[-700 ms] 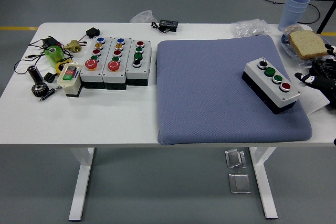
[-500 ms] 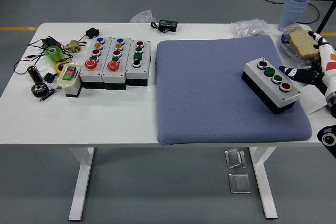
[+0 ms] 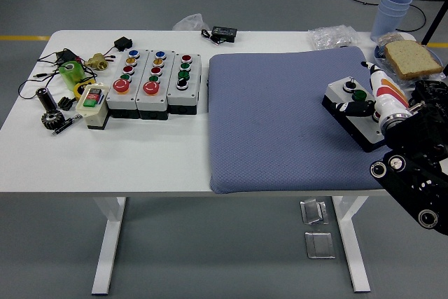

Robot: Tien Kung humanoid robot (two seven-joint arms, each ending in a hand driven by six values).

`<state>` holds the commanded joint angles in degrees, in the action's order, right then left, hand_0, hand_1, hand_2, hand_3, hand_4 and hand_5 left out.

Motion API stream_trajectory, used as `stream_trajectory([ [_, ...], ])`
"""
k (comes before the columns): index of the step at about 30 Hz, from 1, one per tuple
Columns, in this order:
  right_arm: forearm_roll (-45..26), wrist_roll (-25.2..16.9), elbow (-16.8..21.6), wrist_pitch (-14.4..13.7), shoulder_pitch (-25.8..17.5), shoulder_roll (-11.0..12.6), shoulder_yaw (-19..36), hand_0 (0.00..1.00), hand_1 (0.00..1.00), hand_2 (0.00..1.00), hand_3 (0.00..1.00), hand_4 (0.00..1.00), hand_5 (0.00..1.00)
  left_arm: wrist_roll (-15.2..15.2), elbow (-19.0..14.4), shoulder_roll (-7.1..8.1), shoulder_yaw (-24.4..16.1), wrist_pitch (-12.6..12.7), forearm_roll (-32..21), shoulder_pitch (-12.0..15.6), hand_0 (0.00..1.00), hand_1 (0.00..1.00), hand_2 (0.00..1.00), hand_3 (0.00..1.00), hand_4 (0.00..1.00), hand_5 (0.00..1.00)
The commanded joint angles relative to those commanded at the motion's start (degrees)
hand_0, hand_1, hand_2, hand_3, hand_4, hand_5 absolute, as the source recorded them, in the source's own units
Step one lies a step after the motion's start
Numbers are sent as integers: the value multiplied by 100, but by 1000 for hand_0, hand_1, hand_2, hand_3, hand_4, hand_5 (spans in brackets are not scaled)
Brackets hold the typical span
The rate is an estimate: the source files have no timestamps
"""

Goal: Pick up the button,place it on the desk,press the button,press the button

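Button box, black with a white top (image 3: 350, 106), sits on the blue-grey square pad (image 3: 294, 120) on the white worktop (image 3: 105, 152). Right hand (image 3: 374, 99) is over it, fingers (image 3: 357, 108) stretched toward its buttons, holding nothing. Picking-up step looks under way; next, lower around the box, grip it and lift.

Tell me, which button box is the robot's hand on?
The button box on the blue mat, under the right hand. The other boxes sit together, far left.

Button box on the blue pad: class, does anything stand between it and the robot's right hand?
Nothing visible does. The right hand is already over the button box, covering its right-hand buttons, with no other object between them.
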<state>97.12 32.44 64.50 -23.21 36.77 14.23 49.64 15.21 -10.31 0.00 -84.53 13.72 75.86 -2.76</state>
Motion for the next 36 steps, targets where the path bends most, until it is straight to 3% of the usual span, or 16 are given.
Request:
stream_trajectory([
  [9,-188,34,-1048,130,401,-191,-289,984,922,993,956,998,219,20,0,0,-8,17,-23,4,545,421,425,425,260,441],
  [10,-197,28,-1091,127,417,-193,-305,970,901,956,910,998,215,21,0,0,-7,17,-23,5,545,421,424,424,261,438],
  [15,-292,-6,-1409,125,564,-229,-469,970,901,956,910,998,215,17,0,0,-16,37,-62,5,545,421,424,424,261,438],
  [16,-333,-8,-1522,167,632,-248,-564,912,812,854,838,998,215,18,0,0,-20,40,-62,2,545,420,424,419,263,437],
  [21,-504,2,-1831,226,836,-307,-868,912,812,854,838,998,215,20,0,0,-28,46,-49,-7,545,420,424,419,263,437],
  [22,-511,38,-1907,252,900,-324,-957,832,670,729,762,981,208,17,0,0,-36,55,-69,-10,544,420,423,415,264,436],
  [25,-454,159,-2095,366,1045,-351,-1178,832,670,729,762,981,208,14,0,0,-53,67,-82,-8,544,420,423,415,264,436],
  [27,-311,368,-2245,608,1179,-370,-1329,832,670,729,762,981,208,14,0,0,-31,70,-105,-17,544,420,423,415,264,436],
  [28,-280,410,-2268,638,1206,-373,-1361,535,495,609,653,879,153,13,0,0,-29,72,-112,-20,544,420,423,414,260,436],
  [33,-117,453,-2327,748,1299,-350,-1535,535,495,609,653,879,153,8,0,0,-39,85,-140,-16,544,420,423,414,260,436],
  [34,-123,453,-2344,772,1313,-345,-1561,407,418,534,573,804,97,8,0,0,-35,85,-144,-16,543,420,423,413,260,438],
  [36,-105,453,-2359,790,1341,-320,-1613,407,418,534,573,804,97,6,0,0,-32,86,-159,-22,543,420,423,413,260,438],
])
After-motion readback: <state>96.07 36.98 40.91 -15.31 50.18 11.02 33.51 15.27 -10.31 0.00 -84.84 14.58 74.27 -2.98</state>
